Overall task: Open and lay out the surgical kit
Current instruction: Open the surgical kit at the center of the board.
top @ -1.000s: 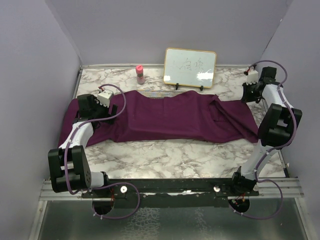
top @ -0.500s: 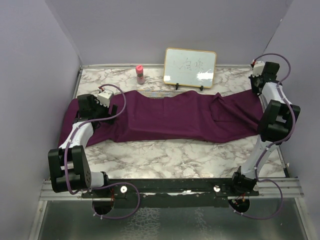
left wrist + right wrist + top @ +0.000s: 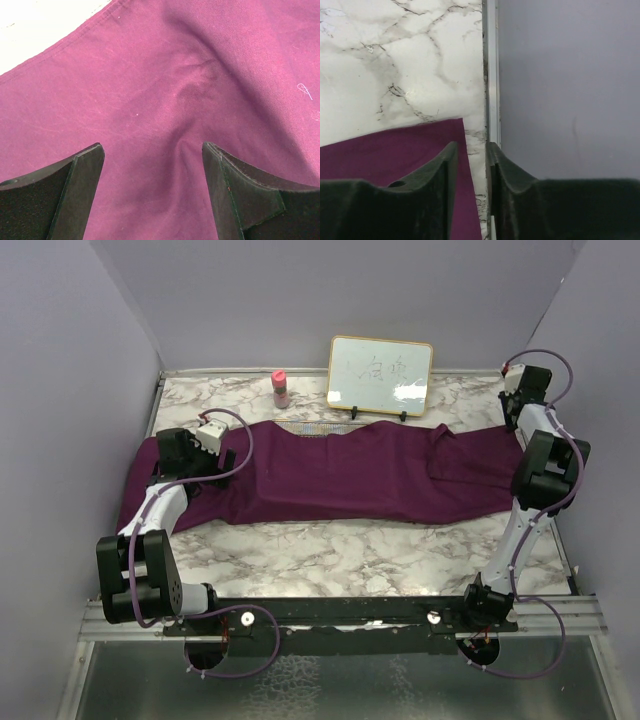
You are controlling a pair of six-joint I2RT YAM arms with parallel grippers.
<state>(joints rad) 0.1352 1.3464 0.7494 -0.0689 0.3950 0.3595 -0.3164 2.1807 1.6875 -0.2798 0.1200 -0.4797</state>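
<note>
The surgical kit shows as a dark purple cloth point(image 3: 350, 475) spread left to right across the marble table; its contents are hidden under it, apart from a thin silvery strip point(image 3: 312, 426) at its far edge. My left gripper point(image 3: 228, 462) hovers over the cloth's left end. In the left wrist view it point(image 3: 152, 192) stands wide open over a soft fold of cloth point(image 3: 190, 95). My right gripper point(image 3: 520, 412) is at the cloth's right end by the side wall. Its jaws point(image 3: 470, 165) are slightly parted, and the cloth's corner point(image 3: 395, 150) lies flat on the marble below.
A framed whiteboard point(image 3: 380, 375) and a pink-capped bottle point(image 3: 281, 388) stand at the back. The right wall point(image 3: 565, 90) and its metal rail point(image 3: 491, 75) run right beside my right fingers. Bare marble point(image 3: 350, 550) lies in front of the cloth.
My right arm has moved right and back toward the wall, drawing the cloth's right end out flatter. Its jaws have gone from shut to slightly parted. The left arm has not moved.
</note>
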